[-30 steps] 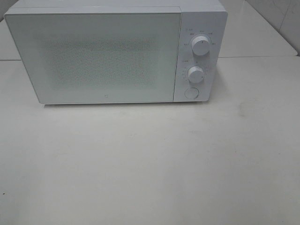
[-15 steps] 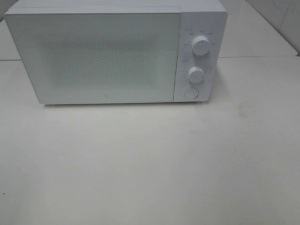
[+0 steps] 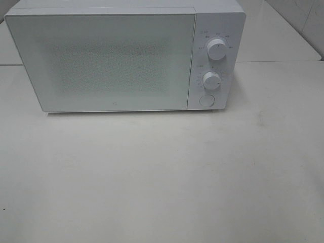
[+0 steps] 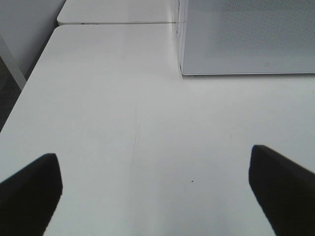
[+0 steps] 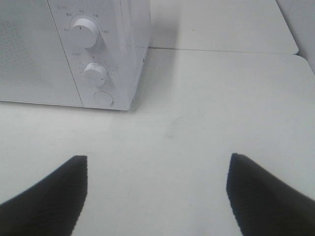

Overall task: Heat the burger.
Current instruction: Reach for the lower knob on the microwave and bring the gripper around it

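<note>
Exterior high view is showing nothing changing: the microwave [image 3: 116, 61] is staying shut, the burger unseen, perhaps already heating inside. The left gripper [image 4: 152, 162] and right gripper [image 5: 157, 162] are hanging wide, empty.

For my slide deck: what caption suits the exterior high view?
Closed white microwave, two dials above a round button, on a white table; burger not in view.

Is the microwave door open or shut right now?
Shut: the microwave door lies flush beside the control panel, no gap showing. Its contents cannot be seen.
</note>
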Available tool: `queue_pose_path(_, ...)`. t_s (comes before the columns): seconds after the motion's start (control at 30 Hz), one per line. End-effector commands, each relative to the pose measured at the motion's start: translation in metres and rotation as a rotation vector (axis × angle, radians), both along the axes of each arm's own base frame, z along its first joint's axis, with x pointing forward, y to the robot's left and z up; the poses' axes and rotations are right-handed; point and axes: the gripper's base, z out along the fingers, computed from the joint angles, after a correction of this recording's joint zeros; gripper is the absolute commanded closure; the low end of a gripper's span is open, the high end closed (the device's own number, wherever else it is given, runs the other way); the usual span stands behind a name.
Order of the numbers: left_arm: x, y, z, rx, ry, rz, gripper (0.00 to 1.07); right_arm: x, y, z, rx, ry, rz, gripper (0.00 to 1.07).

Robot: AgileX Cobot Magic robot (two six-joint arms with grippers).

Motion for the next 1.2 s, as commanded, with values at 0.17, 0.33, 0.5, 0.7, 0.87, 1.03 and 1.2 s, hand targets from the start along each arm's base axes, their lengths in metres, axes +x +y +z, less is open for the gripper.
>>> queue_pose_path(0.17,-0.004,0.000,-0.001,-0.002,-0.025,0.001,0.09,0.025,0.006,-0.008,0.052,-0.020,0.005,0.32)
queue_pose_path(0.33,-0.004,0.000,-0.001,-0.002,-0.025,0.001,0.09,0.042,0.010,-0.013,0.070,-0.019,0.005,0.32)
queue_pose_path(0.5,-0.004,0.000,-0.001,-0.002,-0.025,0.001,0.09,0.058,0.013,-0.016,0.072,-0.042,0.008,0.32)
queue_pose_path(0.7,-0.004,0.000,-0.001,-0.002,-0.025,0.001,0.09,0.081,0.017,-0.017,0.087,-0.125,0.013,0.32)
queue_pose_path(0.87,-0.004,0.000,-0.001,-0.002,-0.025,0.001,0.09,0.103,0.020,-0.023,0.091,-0.195,0.022,0.32)
queue_pose_path(1.03,-0.004,0.000,-0.001,-0.002,-0.025,0.001,0.09,0.117,0.023,-0.031,0.088,-0.228,0.027,0.32)
queue_pose_path(1.2,-0.004,0.000,-0.001,-0.002,-0.025,0.001,0.09,0.127,0.027,-0.040,0.094,-0.273,0.041,0.32)
